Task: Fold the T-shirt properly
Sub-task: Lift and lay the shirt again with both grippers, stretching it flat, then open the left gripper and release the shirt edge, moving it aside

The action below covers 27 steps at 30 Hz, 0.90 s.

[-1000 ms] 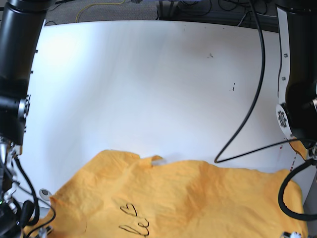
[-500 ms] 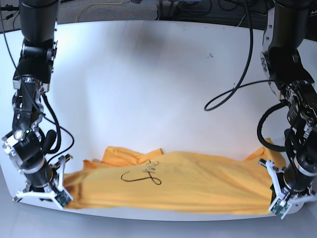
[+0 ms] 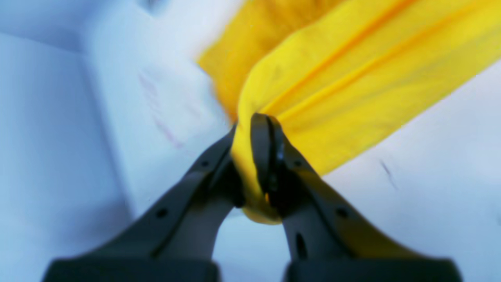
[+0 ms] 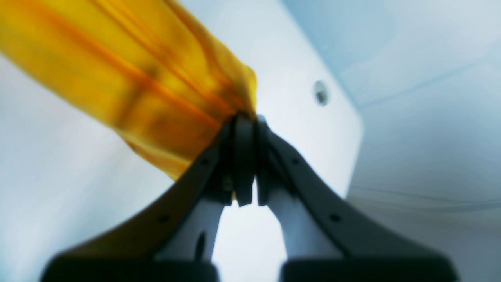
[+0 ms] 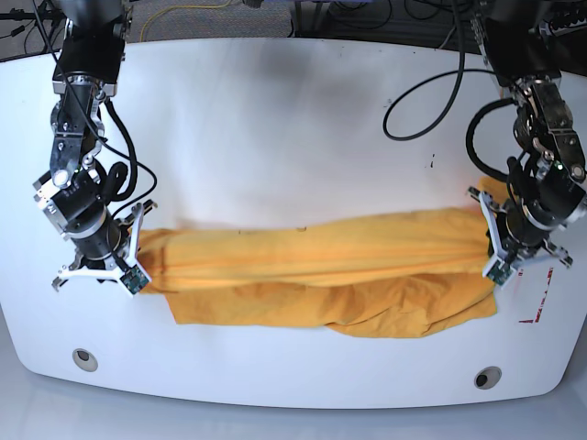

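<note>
The mustard T-shirt (image 5: 321,270) is stretched in a long band across the white table between both arms, with a lower flap sagging toward the front edge. The chest script is hidden. My left gripper (image 5: 489,246) on the base view's right is shut on one end of the cloth; in the left wrist view the T-shirt (image 3: 352,86) bunches between its fingers (image 3: 256,156). My right gripper (image 5: 139,255) on the base view's left is shut on the other end, and the right wrist view shows the T-shirt (image 4: 129,86) pinched at the gripper (image 4: 246,121) tips.
The white table (image 5: 293,128) extends far behind the shirt. Two round holes (image 5: 84,358) (image 5: 487,377) sit near the front corners. Black cables (image 5: 431,101) hang at the back right. A red mark (image 5: 537,316) lies at the right edge.
Both arms have carried the shirt ends away from the front edge toward the table's middle. The cloth is now pulled taut into a folded band, and the script has gone out of sight.
</note>
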{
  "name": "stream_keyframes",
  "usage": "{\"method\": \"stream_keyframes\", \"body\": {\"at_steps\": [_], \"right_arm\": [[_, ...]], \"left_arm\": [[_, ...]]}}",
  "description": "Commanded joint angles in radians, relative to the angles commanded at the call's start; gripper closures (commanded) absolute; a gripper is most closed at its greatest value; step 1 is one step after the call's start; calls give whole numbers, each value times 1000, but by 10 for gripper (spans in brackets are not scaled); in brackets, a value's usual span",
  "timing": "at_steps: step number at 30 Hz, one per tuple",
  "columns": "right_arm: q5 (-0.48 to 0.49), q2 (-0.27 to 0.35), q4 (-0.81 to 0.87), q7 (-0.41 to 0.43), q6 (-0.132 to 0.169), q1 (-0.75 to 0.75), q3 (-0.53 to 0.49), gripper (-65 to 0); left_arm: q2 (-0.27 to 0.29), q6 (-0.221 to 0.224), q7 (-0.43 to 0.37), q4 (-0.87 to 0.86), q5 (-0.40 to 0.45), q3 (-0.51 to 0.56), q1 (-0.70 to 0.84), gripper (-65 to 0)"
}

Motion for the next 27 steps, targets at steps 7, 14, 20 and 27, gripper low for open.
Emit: {"method": "stream_keyframes", "body": {"at_steps": [7,14,20,27], "right_arm": [[2,-11,0,15,0,-149,31,-2],[2,-66,0,21,0,-272,64,-2],[2,-83,0,21,0,-324,72,-2],[2,-84,-3,21,0,-318,69,-2]], "left_arm": [[5,0,-3,-2,2,-6,190,0],[3,0,-14,-2,2,-12,315,0],[-2,0,-121,-6,8,-46,414,0],[-32,0,-150,-8,9,-49,391,0]]}}
